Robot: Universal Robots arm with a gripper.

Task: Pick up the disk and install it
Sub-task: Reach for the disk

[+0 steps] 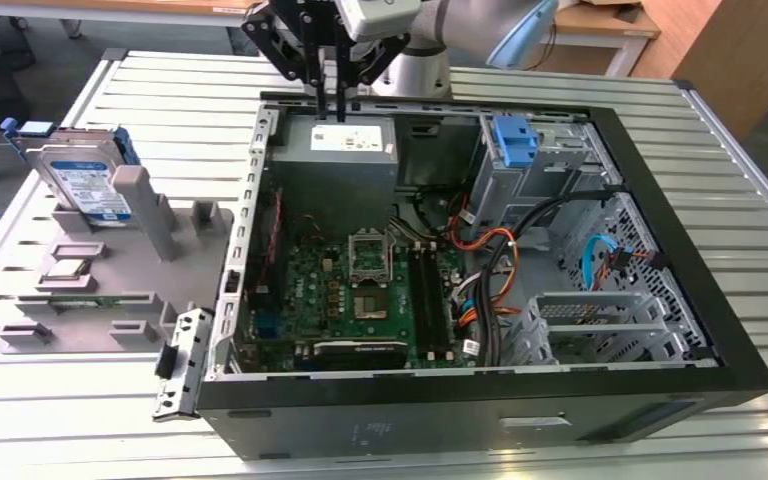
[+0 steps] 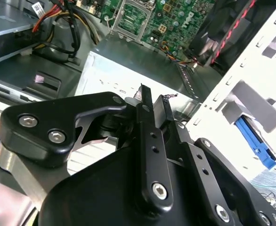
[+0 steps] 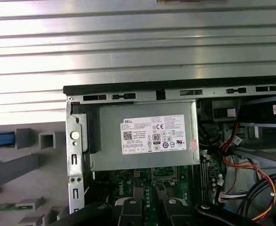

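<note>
Pick-up not yet begun, I judge: the claw (image 1: 331,112), empty with its fingers a little apart, hangs over the power supply (image 1: 337,142) at top centre, well apart from the disk (image 1: 84,185) standing at upper left, so grasping it calls for an opened claw there.

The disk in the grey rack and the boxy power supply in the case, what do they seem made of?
The flat silver disk looks like bare metal with a dull sheen, under a white-and-blue label; its blue carrier bracket looks like moulded plastic, probably. The grey boxy power supply appears to be matte sheet metal, judging by its folded edges.
</note>
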